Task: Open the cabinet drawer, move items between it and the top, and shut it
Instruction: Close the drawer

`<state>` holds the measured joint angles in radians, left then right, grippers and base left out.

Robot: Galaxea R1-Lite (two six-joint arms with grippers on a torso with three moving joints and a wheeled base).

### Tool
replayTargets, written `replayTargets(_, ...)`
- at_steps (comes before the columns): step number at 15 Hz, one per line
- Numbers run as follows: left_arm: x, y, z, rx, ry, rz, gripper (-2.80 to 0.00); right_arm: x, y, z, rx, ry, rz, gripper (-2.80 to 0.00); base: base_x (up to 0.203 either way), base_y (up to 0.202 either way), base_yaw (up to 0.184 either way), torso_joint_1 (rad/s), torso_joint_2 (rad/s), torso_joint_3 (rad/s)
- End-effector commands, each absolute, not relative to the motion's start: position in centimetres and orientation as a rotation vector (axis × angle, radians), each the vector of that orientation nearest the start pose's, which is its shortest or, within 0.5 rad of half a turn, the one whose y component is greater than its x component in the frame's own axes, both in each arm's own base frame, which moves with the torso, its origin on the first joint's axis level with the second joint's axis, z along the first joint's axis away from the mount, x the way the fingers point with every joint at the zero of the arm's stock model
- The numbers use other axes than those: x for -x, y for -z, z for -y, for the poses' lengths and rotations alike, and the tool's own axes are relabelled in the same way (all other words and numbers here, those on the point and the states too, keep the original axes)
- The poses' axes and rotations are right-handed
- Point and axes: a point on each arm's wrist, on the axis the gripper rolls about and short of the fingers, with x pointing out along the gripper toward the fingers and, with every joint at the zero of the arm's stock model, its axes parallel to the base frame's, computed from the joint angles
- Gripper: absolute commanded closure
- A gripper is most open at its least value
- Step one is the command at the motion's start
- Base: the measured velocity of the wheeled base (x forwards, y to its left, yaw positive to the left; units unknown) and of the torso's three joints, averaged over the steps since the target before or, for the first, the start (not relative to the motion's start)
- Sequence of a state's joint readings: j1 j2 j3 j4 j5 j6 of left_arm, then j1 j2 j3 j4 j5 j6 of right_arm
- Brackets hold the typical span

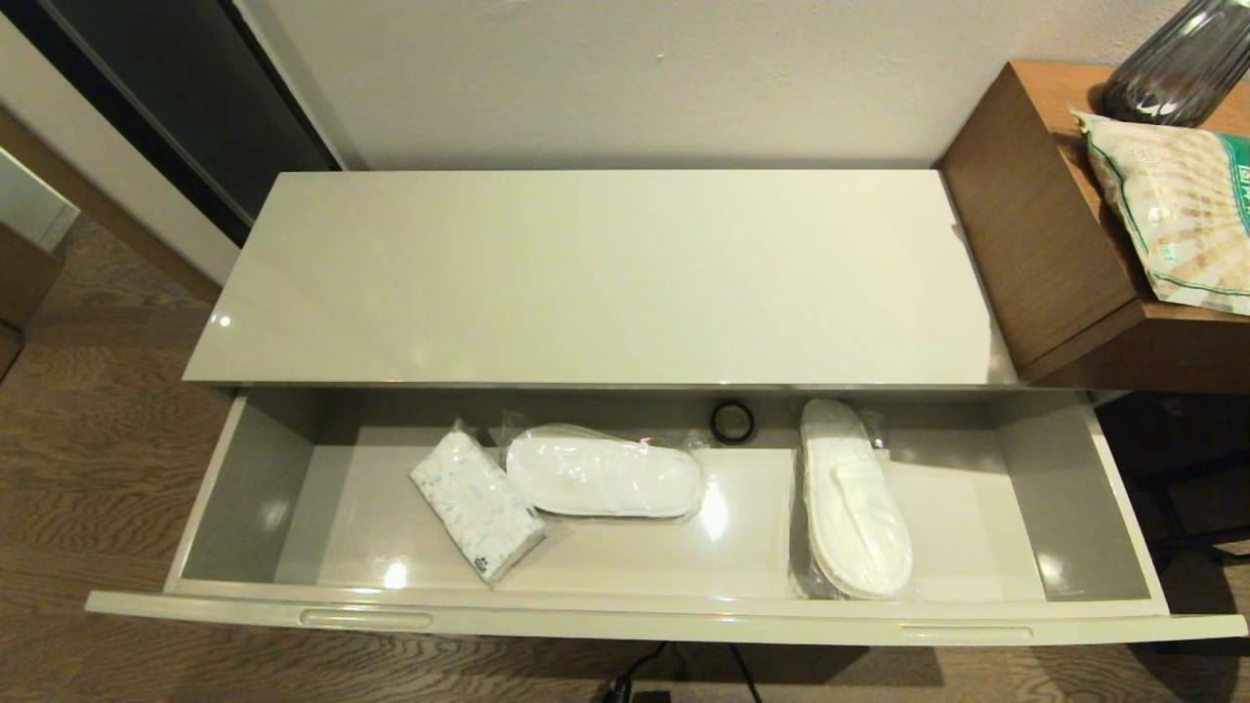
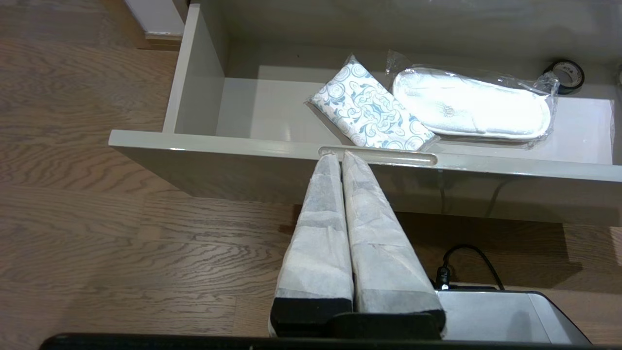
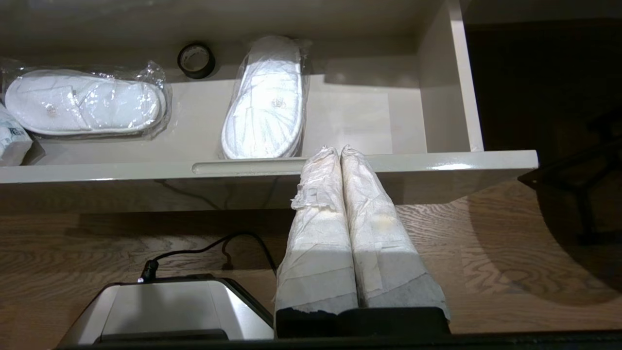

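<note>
Your cabinet drawer (image 1: 625, 610) stands pulled fully out across the lower half of the head frame, a shallow glossy beige-grey tray below the bare cream top (image 1: 596, 278). Inside lie two packs of flat white slippers in crinkly clear plastic: the left slipper pack (image 1: 604, 474) at centre, its long axis running across the frame, and the right slipper pack (image 1: 853, 500) right of centre, its long axis running front to back. A patterned tissue pack (image 1: 476, 506) lies askew, touching the left pack's end, and a small black ring (image 1: 731, 422) sits at the back wall between the slippers. Both hands hang outside the drawer, in front of its rim, each with its paper-wrapped fingers pressed together and holding nothing: your left hand (image 2: 338, 156) points at the left recess with the tissue pack just beyond, your right hand (image 3: 338, 151) at the rim just beside the right pack's near end. Your right hand looks better placed for the lengthwise pack, your left for the crosswise one.
</note>
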<state>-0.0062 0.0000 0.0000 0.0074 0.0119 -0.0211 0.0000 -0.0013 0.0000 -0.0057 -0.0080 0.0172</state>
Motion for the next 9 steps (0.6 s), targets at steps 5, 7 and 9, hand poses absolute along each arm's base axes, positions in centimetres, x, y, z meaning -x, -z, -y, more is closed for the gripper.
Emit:
replayTargets(5,2.3,-7.5,0.0,0.021,-0.006,-0.006,0.0,6.3,-14.8,-0.1,-0.008,-0.04,0.145,0.0,0.0,0.0,0.0,0.0,0.0,0.0)
replayTargets(7,2.3,-7.5,0.0,0.021,-0.006,-0.006,0.0,9.6,-17.6,-0.2,-0.02,-0.08,0.161,0.0,0.0,0.0,0.0,0.0,0.0,0.0)
replayTargets(9,2.3,-7.5,0.0,0.021,-0.006,-0.006,0.0,10.3,-17.8,-0.4,-0.019,-0.175,0.127,0.0,0.0,0.0,0.0,0.0,0.0,0.0)
